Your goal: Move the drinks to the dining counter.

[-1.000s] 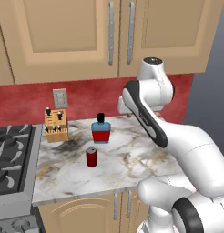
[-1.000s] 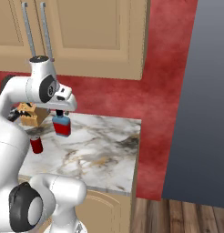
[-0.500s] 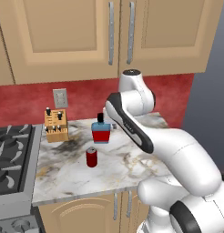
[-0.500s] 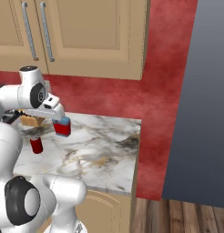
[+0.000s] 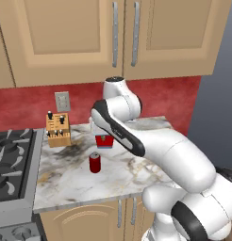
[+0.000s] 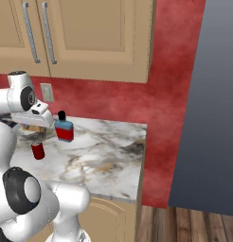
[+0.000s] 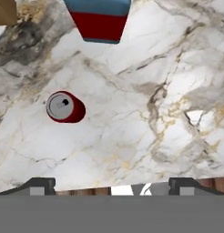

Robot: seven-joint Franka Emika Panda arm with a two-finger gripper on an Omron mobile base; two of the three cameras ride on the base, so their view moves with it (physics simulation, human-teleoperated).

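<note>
The claw hangs above the marble bench, jaws spread wide and holding nothing. In the hand view the can stands upright below and off to the left of the claw's centre, the bottle beyond it; both sit well in from the bench's near edge, with bare marble around the can for a straight drop from above

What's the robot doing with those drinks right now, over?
Gripper open, empty, looking down over the worktop. Red can and blue bottle both standing untouched. Knife block off to the side; nothing in the way.
</note>
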